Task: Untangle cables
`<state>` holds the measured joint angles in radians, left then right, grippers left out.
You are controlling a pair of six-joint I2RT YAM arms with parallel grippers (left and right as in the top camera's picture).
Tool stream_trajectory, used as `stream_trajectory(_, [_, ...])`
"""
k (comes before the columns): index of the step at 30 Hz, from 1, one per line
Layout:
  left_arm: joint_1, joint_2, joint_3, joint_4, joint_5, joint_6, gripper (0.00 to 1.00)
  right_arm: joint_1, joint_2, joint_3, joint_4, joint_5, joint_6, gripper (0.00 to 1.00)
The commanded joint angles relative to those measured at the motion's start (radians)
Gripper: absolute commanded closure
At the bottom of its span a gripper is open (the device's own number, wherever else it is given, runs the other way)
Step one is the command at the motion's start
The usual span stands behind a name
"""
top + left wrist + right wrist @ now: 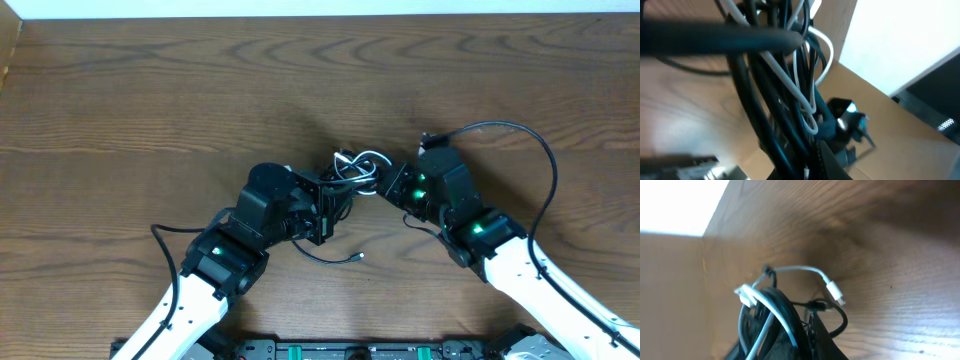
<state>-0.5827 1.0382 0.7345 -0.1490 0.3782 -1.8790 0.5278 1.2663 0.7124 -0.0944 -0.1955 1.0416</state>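
Note:
The cables are one tangle (354,168) of two black cords and a white cord at the table's middle. My left gripper (334,196) holds the tangle from the left and my right gripper (384,186) from the right, both shut on it. In the left wrist view the black and white strands (790,95) run up from the jaws (812,165), with the right gripper (845,121) behind. In the right wrist view the bundle (771,311) sits in the jaws (800,342); the white cord's plug (837,293) sticks out in the air. One black cord's end (358,257) trails toward the front.
The right arm's thick black cord (545,150) arcs above the table at the right. The left arm's cord (166,246) loops at the left. A cardboard edge (8,50) stands at the far left corner. The wooden table (150,120) stretches around.

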Motion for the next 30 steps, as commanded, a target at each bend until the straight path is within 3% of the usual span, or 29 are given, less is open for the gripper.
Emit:
stream_trajectory(1, [0.021, 0.0, 0.005, -0.036, -0.124, 0.08, 0.92, -0.048, -0.039, 0.011, -0.003, -0.222, -0.288, 0.99])
stream_trajectory(6, [0.081, 0.001, 0.005, -0.107, -0.241, 0.081, 0.92, -0.182, -0.098, 0.011, -0.002, -0.669, -0.547, 0.99])
stream_trajectory(10, [0.12, 0.019, 0.005, -0.117, -0.276, 0.092, 0.92, -0.286, -0.122, 0.011, 0.048, -1.009, -0.612, 0.99])
stream_trajectory(13, [0.128, 0.055, 0.005, -0.116, -0.275, 0.092, 0.91, -0.335, -0.123, 0.011, 0.179, -1.241, -0.612, 0.99])
stream_trajectory(19, [0.127, 0.163, 0.005, -0.102, -0.138, 0.1, 0.91, -0.341, -0.123, 0.011, 0.369, -1.301, -0.537, 0.99])
stream_trajectory(20, [0.127, 0.18, 0.005, -0.09, -0.1, 0.126, 0.85, -0.341, -0.123, 0.011, 0.373, -1.286, -0.537, 0.99])
stream_trajectory(21, [0.127, 0.195, 0.005, -0.075, -0.07, 0.175, 0.72, -0.341, -0.123, 0.011, 0.372, -1.265, -0.537, 0.99])
stream_trajectory(22, [0.129, 0.212, 0.005, -0.045, -0.044, 0.296, 0.58, -0.341, -0.123, 0.011, 0.371, -1.229, -0.528, 0.99])
stream_trajectory(26, [0.134, 0.217, 0.005, 0.019, -0.011, 0.749, 0.26, -0.341, -0.122, 0.011, 0.372, -1.146, -0.461, 0.99])
stream_trajectory(30, [0.135, 0.193, 0.005, 0.021, 0.087, 0.969, 0.18, -0.347, -0.122, 0.011, 0.371, -1.119, -0.438, 0.99])
